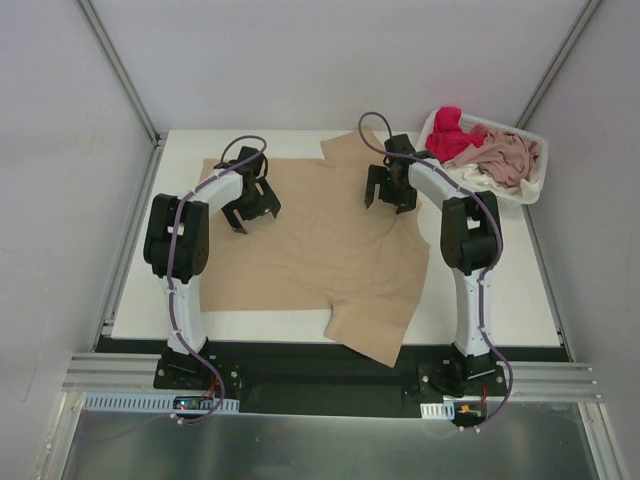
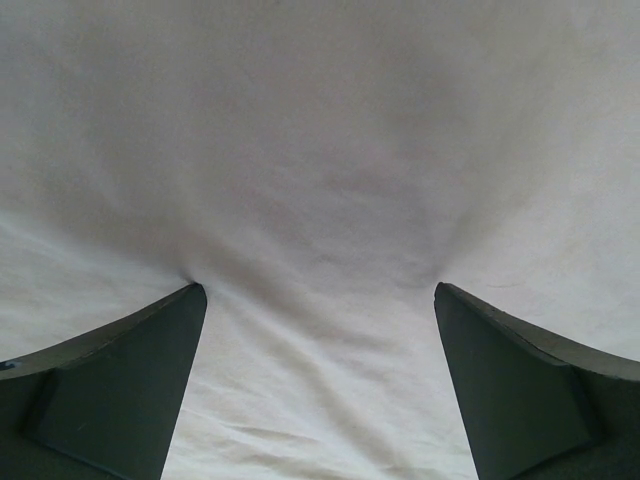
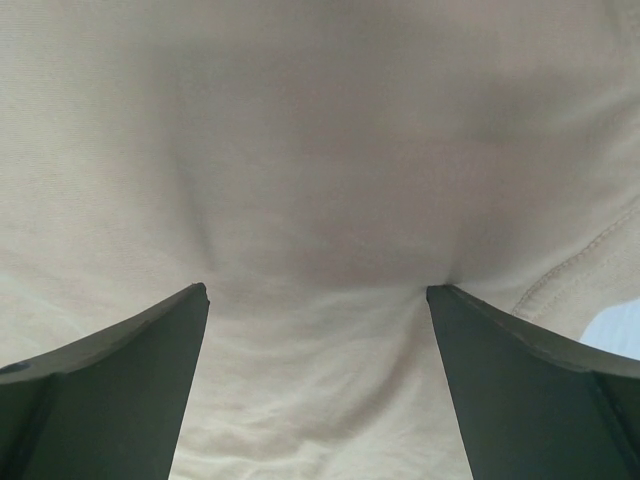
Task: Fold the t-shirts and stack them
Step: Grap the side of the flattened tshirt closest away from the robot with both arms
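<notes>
Tan-beige t-shirt (image 1: 320, 240) is lying spread almost flat across the table (image 1: 500, 290), one corner hanging off the near edge. A red-pink shirt (image 1: 452, 135) and a dusty pink shirt (image 1: 510, 158) are waiting heaped in the basket (image 1: 532, 192) at the far right.

The cloth is looking thin, light and limp. It should bunch and drag rather than slide as a sheet, so I would pinch it at an edge or a raised fold, not on the flat middle.

Both arms are reaching down onto the far half of the shirt. The left gripper (image 1: 252, 212) is standing spread wide with nothing between its fingers (image 2: 140, 390), whose tips are touching the fabric and dimpling it. The right gripper (image 1: 388, 200) is likewise spread and gripping nothing, its tips pressing into the cloth near a stitched seam (image 3: 585, 262) at the shirt's right edge.
</notes>
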{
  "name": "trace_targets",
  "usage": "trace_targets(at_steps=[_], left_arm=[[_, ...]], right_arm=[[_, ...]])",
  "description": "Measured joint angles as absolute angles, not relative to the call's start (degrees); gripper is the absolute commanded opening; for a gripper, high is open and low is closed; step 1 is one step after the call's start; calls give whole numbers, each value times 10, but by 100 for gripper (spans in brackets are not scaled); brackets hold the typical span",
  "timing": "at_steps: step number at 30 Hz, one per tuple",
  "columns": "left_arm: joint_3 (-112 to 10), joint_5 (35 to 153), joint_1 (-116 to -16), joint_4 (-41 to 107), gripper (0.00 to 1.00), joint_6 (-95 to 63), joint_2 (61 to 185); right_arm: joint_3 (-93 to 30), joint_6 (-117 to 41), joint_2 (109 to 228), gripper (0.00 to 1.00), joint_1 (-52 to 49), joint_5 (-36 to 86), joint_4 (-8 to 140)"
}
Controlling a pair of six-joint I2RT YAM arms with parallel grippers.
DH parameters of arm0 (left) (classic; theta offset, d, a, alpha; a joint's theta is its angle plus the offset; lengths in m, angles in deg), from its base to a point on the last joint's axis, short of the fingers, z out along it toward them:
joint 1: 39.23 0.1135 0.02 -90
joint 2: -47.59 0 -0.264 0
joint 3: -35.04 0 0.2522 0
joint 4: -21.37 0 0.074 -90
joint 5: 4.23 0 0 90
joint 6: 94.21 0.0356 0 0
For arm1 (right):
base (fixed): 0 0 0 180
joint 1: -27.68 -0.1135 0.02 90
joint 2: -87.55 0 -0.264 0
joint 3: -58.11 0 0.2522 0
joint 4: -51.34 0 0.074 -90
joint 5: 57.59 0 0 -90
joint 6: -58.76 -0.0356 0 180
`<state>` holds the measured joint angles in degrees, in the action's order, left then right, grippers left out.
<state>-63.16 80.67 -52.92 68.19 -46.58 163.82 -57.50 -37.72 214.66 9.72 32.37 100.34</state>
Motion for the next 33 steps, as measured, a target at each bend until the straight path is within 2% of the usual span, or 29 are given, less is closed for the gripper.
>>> trace_targets(at_steps=[6, 12, 16, 22, 25, 28, 33], left_arm=[[-692, 809, -519, 679, 99, -455, 1670], [-688, 810, -520, 679, 99, -448, 1629], [-586, 801, -527, 681, 99, -451, 1483], [-348, 772, -534, 691, 99, -481, 1130], [-252, 746, -529, 727, 99, -502, 1008], [-176, 719, -512, 773, 99, -520, 928], [-122, 690, -491, 816, 98, -563, 893]], right_arm=[[-652, -354, 2190, 97, 115, 299, 1015], [-617, -333, 2150, 97, 111, 280, 1008], [-483, -321, 2001, 97, 90, 286, 997], [-271, -335, 1683, 97, -3, 321, 930], [-176, -359, 1577, 97, -40, 342, 907], [-67, -391, 1505, 97, -61, 369, 900], [39, -424, 1444, 97, -70, 395, 917]])
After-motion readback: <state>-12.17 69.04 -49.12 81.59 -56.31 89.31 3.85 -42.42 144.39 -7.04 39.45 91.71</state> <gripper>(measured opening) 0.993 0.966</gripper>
